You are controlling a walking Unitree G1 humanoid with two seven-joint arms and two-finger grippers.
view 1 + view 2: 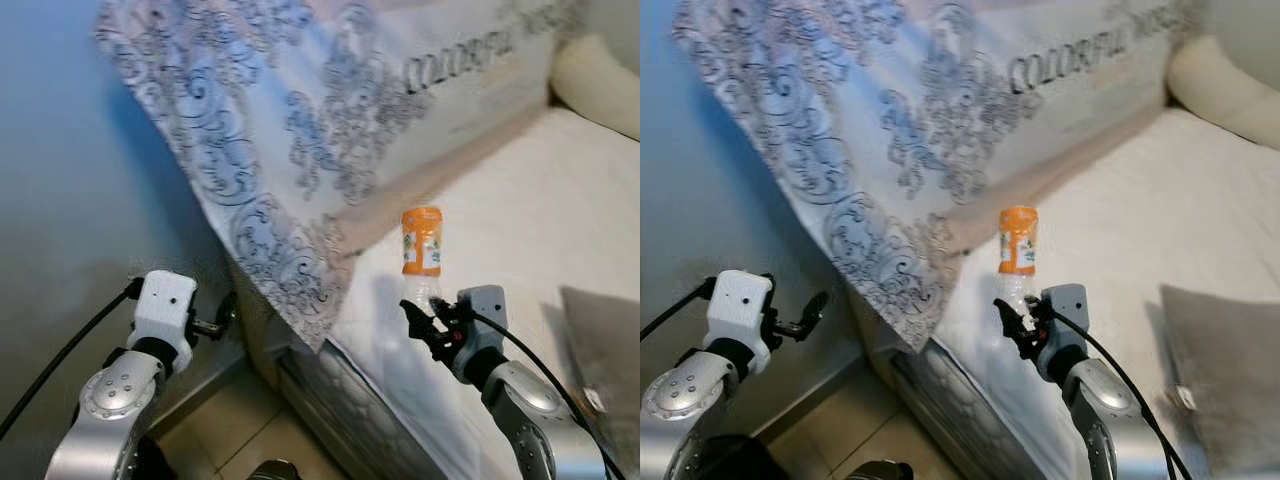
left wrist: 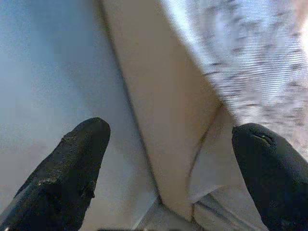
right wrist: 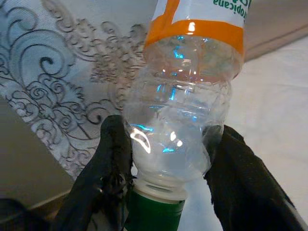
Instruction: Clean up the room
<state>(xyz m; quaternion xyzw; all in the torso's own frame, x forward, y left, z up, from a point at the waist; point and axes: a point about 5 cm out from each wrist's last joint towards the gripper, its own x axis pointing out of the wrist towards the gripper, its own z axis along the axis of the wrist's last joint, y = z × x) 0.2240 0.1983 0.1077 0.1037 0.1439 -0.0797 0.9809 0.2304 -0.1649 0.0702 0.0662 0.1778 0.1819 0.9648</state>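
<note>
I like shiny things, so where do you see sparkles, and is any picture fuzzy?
In the right wrist view, white and blue glints shine on the clear bottle held in the right tool. In the left wrist view, the patterned cloth looks smeared and fuzzy beyond the open left tool. The left eye view is fairly sharp.

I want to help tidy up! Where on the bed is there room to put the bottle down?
The bare white mattress between the patterned blanket and the grey cushion looks free. The right gripper holds the bottle upside down near the bed's corner; there it's crowded.
</note>
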